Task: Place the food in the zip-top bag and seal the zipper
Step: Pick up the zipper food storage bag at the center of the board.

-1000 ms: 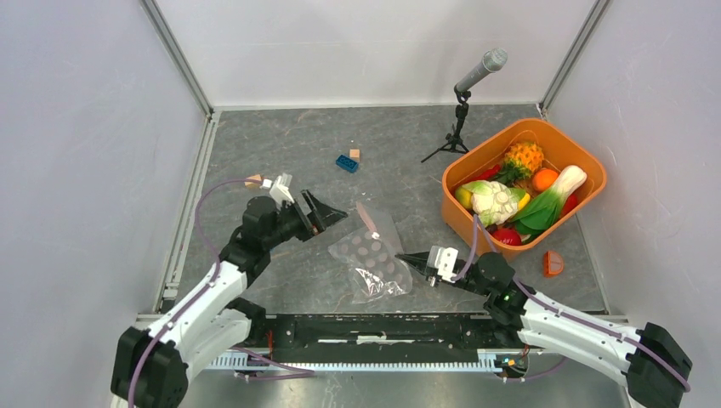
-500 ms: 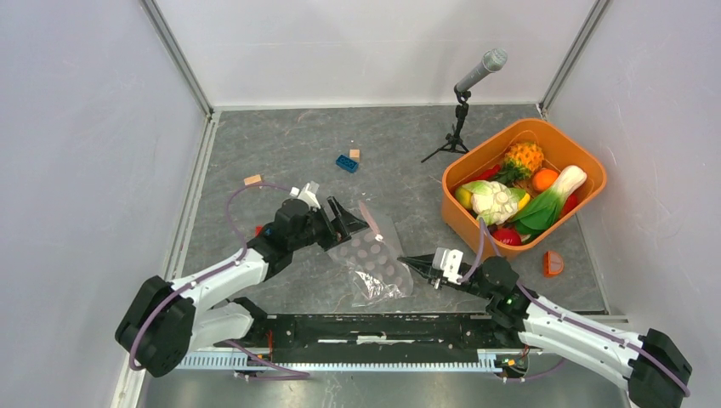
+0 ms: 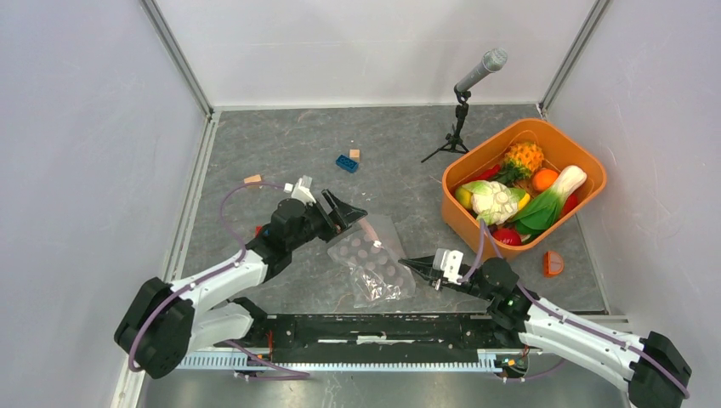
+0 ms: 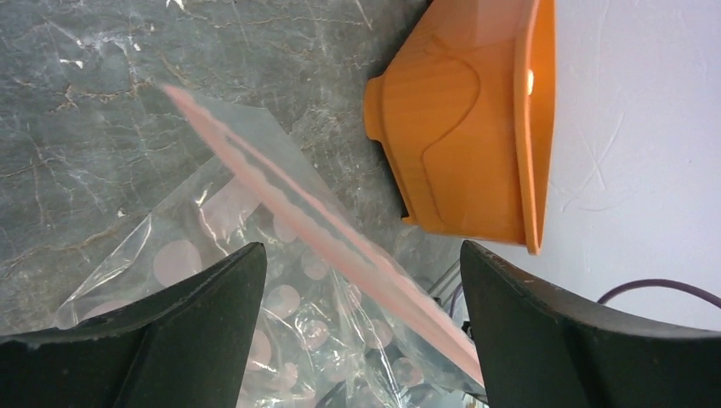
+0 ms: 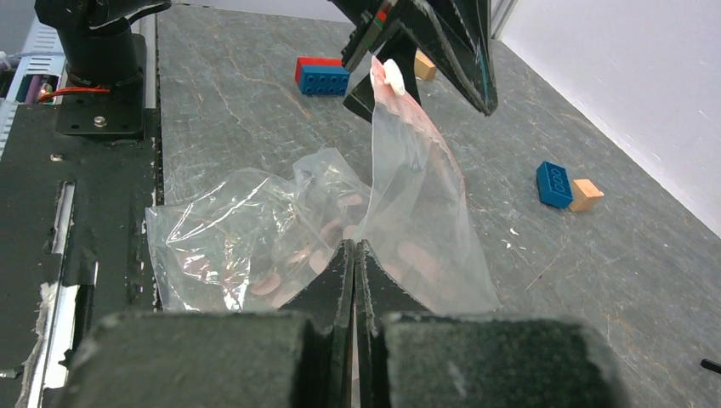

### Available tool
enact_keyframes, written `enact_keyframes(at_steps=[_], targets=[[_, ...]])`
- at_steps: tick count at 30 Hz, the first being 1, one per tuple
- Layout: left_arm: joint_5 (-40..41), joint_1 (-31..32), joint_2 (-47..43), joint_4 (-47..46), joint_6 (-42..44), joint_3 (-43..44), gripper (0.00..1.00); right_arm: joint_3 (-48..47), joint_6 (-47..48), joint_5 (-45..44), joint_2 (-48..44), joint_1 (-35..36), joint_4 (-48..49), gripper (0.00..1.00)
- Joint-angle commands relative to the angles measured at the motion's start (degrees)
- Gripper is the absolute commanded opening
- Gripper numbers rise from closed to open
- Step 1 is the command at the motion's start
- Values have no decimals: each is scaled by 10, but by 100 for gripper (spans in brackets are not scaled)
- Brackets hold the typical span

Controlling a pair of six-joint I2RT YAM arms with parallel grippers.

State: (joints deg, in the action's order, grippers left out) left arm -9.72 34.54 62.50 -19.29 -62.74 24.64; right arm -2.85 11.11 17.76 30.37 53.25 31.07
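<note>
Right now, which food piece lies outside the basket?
The small orange-red piece on the table, just on the near side of the orange basket; all the other food sits inside the basket.

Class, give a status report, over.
Left end effector open, straddling pale pink zipper strip. Right end effector shut at clear dotted plastic bag. Toy food in orange plastic basket.

Orange basket (image 3: pixel 460 220), microphone (image 3: pixel 481 68), blue brick (image 3: pixel 346 163)

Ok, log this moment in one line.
left gripper open astride zipper | right gripper shut on zip-top bag | food in basket
</note>
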Motion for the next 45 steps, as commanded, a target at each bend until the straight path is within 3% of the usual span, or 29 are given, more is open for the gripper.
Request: enact_keyframes(at_steps=[1,10,22,28,42,45], targets=[[-8,5,39,-24,-27,21,88,9,-11,-9,-12,2,-2,0],[22,14,-28,-19,-43,-42,82,44,-14,-45,-36,2,22,0],[-7,21,41,-47,-29,-10,81,43,-26,-30,-23,2,35,0],[-2,21,44,-145,-71,-47,83,41,-29,-22,-25,2,25,0],[-1,21,58,-128,-74,-44,81,48,-32,-24,-33,2,33,0],[11,21,44,-106,-73,-42,81,61,-46,-28,-38,2,76,0]])
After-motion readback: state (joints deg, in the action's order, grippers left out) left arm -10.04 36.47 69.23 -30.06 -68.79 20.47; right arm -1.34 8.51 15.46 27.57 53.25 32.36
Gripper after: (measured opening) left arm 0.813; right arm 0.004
